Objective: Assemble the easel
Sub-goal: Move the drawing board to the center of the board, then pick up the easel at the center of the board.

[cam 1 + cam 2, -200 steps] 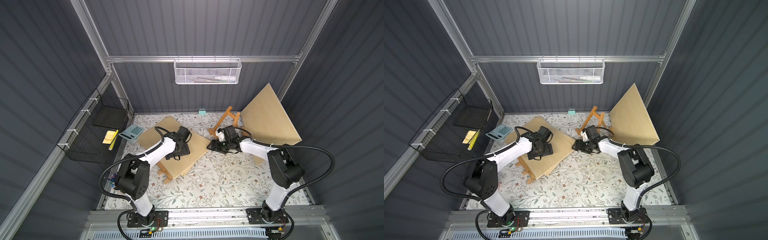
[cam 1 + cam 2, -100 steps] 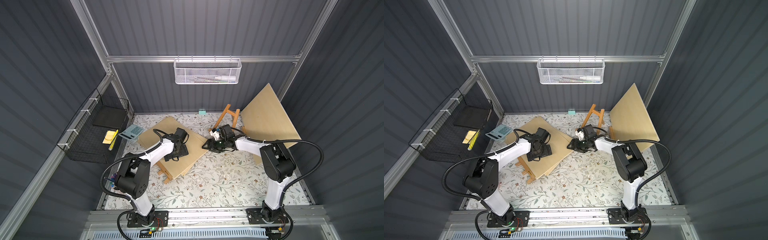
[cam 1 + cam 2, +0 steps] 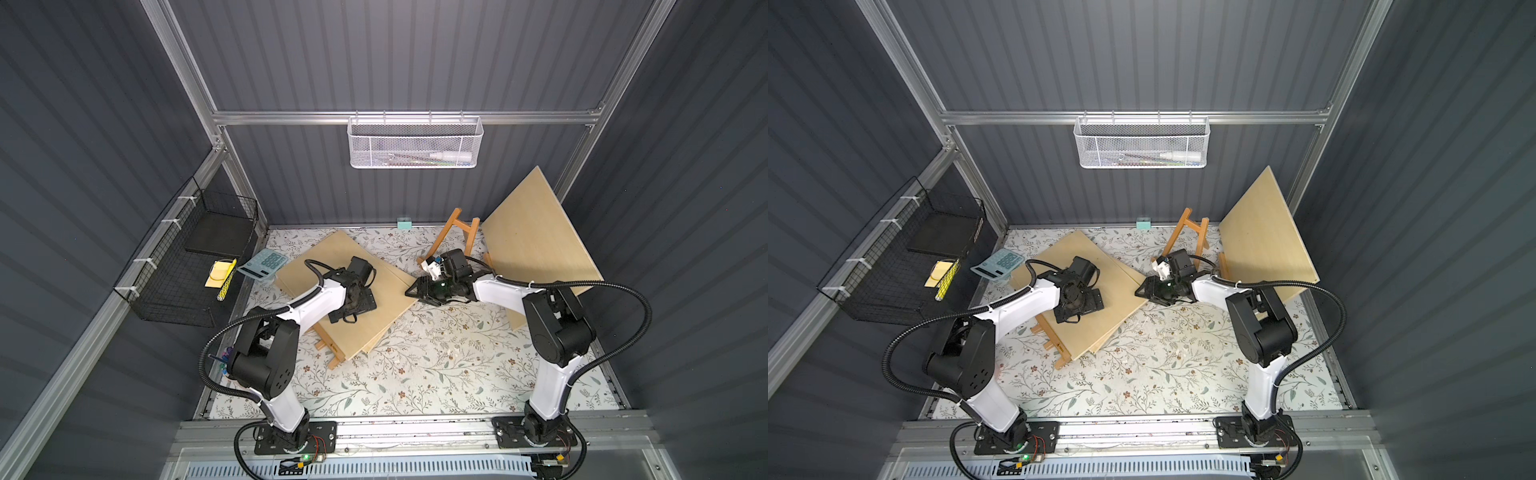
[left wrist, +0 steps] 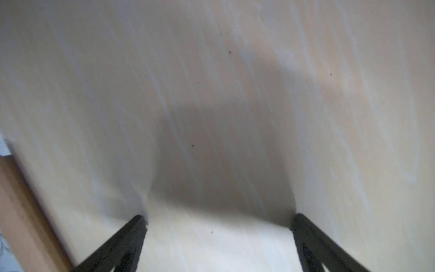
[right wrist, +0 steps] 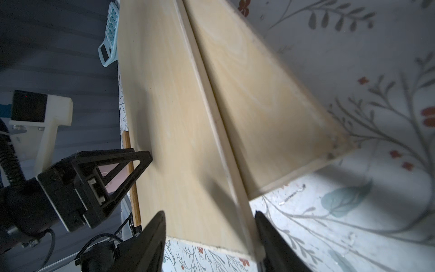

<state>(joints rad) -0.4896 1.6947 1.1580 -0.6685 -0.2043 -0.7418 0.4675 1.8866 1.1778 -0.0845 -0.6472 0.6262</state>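
Overhead stereo pair, close wrist views

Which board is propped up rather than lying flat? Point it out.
The large board at the back right: it alone stands tilted on its edge. The other two boards lie flat, stacked one on the other, in the middle.

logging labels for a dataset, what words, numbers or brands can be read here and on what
Nothing reads clearly in any view.
calculator: key markings too small to read.
easel frame: small dark stamp, too small to read.
tube in the white mesh basket: any print too small to read.
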